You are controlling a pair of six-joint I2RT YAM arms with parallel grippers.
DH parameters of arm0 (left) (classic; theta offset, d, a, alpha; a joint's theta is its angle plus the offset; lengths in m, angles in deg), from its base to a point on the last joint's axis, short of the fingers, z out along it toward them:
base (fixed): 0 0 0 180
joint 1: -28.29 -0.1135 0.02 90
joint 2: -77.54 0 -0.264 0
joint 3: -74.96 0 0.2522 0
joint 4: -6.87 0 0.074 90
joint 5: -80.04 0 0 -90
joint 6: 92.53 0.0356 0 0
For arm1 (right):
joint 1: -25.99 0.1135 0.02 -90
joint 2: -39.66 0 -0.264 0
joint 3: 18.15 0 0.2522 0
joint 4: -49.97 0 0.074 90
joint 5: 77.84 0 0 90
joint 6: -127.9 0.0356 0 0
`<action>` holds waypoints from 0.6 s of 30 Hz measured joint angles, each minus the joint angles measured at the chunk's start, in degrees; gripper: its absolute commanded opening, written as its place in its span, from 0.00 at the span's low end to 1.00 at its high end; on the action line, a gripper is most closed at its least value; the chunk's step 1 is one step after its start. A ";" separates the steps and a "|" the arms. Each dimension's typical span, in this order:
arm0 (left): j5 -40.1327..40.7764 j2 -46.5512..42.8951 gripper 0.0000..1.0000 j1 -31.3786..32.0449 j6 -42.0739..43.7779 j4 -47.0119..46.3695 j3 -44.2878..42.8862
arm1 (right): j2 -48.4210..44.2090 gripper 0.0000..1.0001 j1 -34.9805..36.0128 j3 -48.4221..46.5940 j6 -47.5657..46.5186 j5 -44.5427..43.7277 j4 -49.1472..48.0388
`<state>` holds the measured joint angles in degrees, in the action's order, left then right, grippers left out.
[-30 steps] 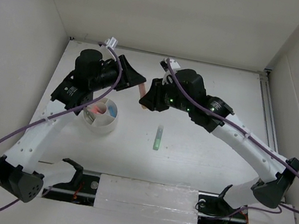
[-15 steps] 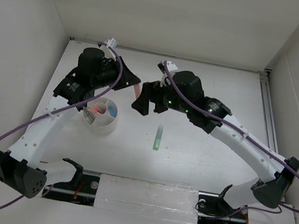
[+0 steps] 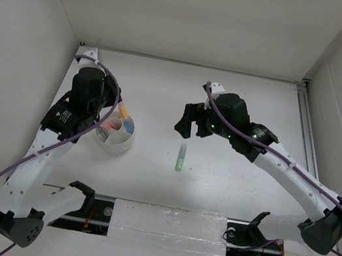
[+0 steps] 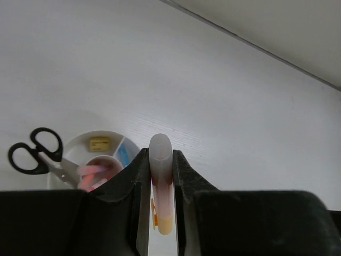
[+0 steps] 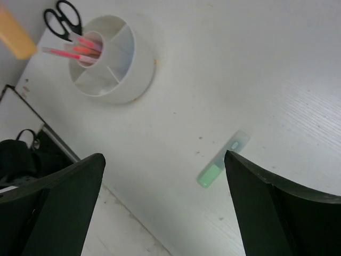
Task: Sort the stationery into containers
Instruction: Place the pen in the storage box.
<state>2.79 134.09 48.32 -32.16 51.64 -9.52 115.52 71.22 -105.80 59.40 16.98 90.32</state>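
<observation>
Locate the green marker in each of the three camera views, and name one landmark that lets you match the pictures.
Top external: the green marker lies near the middle of the table, to the right of the white tub.
Left wrist: not in it.
Right wrist: the green marker lies lower right of centre, between the open pincer's fingers.
Shared landmark: the white tub, lower left in the left wrist view and upper left in the right wrist view.

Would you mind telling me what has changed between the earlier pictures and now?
The left gripper took hold of the orange marker at mid-table and carried it left, toward the tub. The right gripper let go of it, opened and drew back right. The green marker and the tub stayed put.
</observation>
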 measured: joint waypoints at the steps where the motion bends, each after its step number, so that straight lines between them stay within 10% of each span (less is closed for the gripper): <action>1: 1.40 -1.05 0.00 0.00 0.50 0.15 0.76 | -0.26 1.00 -0.48 1.18 -0.28 -0.13 0.00; 18: -5.03 -17.53 0.00 1.36 11.52 -8.33 20.76 | -0.35 1.00 -3.39 7.32 -2.73 4.81 -2.54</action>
<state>-2.23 116.56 49.68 -20.64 43.31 11.24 115.17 67.83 -98.47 56.67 21.79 87.79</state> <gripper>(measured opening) 0.120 0.999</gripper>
